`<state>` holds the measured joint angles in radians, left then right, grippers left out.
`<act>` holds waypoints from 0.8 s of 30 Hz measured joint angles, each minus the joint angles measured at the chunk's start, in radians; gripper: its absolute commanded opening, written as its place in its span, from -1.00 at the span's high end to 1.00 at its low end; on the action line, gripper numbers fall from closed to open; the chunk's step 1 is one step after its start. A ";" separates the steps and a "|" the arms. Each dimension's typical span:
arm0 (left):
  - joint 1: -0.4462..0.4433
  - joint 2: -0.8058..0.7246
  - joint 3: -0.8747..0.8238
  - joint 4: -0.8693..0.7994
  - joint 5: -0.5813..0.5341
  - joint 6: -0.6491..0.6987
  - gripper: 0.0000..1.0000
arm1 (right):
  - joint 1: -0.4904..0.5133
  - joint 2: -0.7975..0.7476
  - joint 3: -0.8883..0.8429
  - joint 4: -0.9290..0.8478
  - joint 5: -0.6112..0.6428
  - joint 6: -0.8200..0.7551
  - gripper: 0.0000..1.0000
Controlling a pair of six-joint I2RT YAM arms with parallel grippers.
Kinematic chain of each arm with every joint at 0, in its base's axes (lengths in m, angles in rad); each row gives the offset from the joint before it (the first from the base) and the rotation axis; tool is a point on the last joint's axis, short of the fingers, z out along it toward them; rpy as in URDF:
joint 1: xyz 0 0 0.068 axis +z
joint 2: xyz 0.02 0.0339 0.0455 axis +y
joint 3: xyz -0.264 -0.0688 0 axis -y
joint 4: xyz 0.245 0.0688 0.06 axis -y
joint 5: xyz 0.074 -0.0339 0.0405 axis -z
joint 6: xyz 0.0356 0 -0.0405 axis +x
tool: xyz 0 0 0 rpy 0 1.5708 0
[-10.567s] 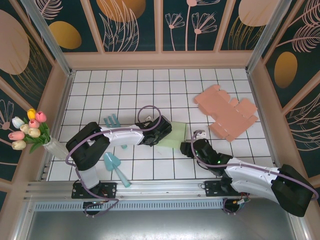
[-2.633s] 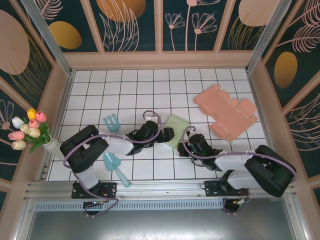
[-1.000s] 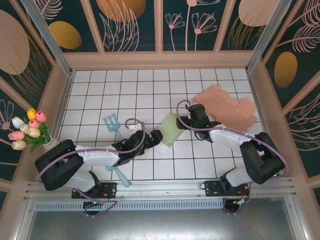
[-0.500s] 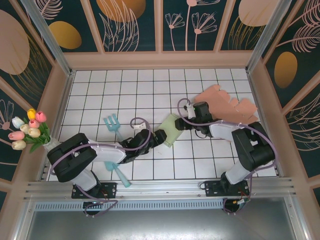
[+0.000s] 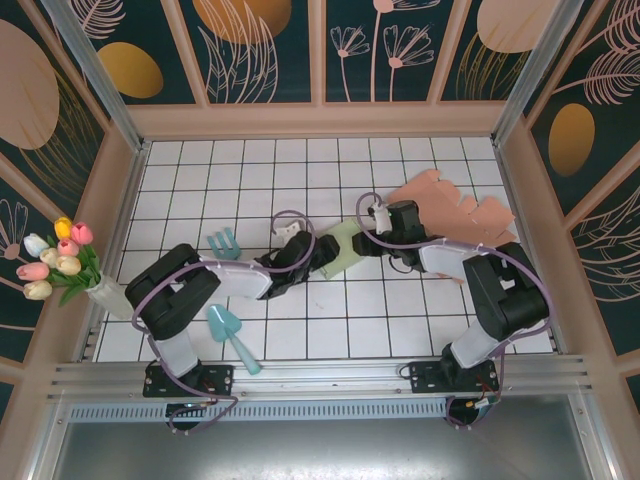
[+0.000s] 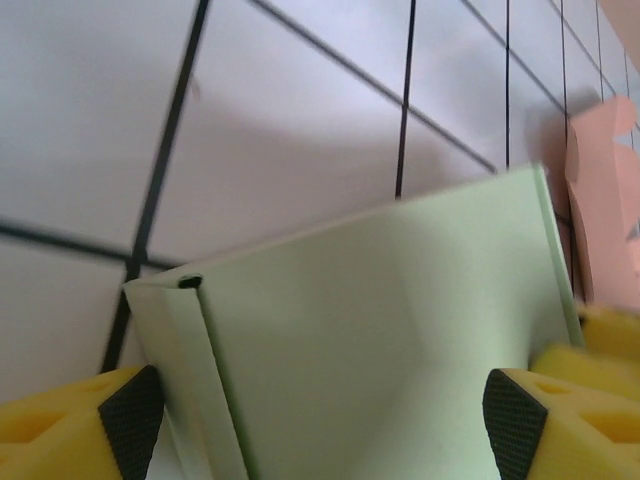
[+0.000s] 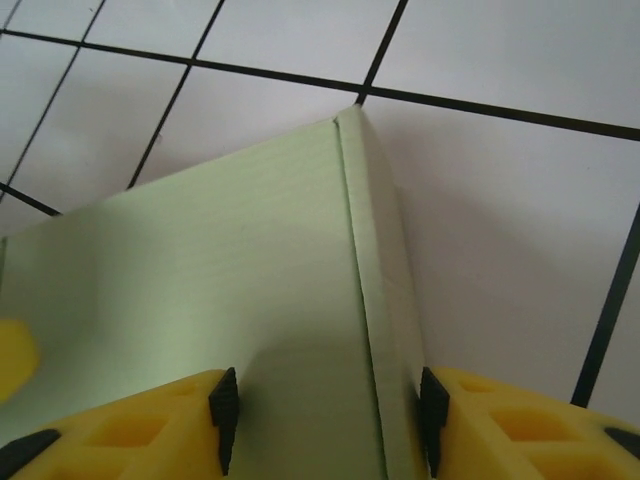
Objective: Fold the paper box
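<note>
On tiled table (image 5: 200,190), green box (image 5: 346,249)

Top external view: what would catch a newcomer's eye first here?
The green paper box mid-table, with the left gripper and the right gripper both reaching in so their fingers straddle it from opposite sides. Next, the flat pink carton at the far right, and the tulips against the left wall.
</note>
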<state>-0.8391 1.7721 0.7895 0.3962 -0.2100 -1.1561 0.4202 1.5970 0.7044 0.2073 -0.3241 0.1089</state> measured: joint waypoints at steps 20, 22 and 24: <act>0.434 0.122 0.446 -0.322 0.029 0.231 -0.69 | 0.229 0.418 0.588 0.006 0.269 0.286 0.03; 0.469 0.159 0.487 -0.341 0.051 0.248 -0.69 | 0.237 0.472 0.646 0.006 0.275 0.298 0.03; 0.502 0.202 0.534 -0.364 0.074 0.267 -0.70 | 0.240 0.521 0.703 0.006 0.275 0.303 0.03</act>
<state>-0.3374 1.9743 1.3239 0.0322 -0.1356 -0.8894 0.6605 2.1181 1.4071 0.2131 -0.0490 0.4118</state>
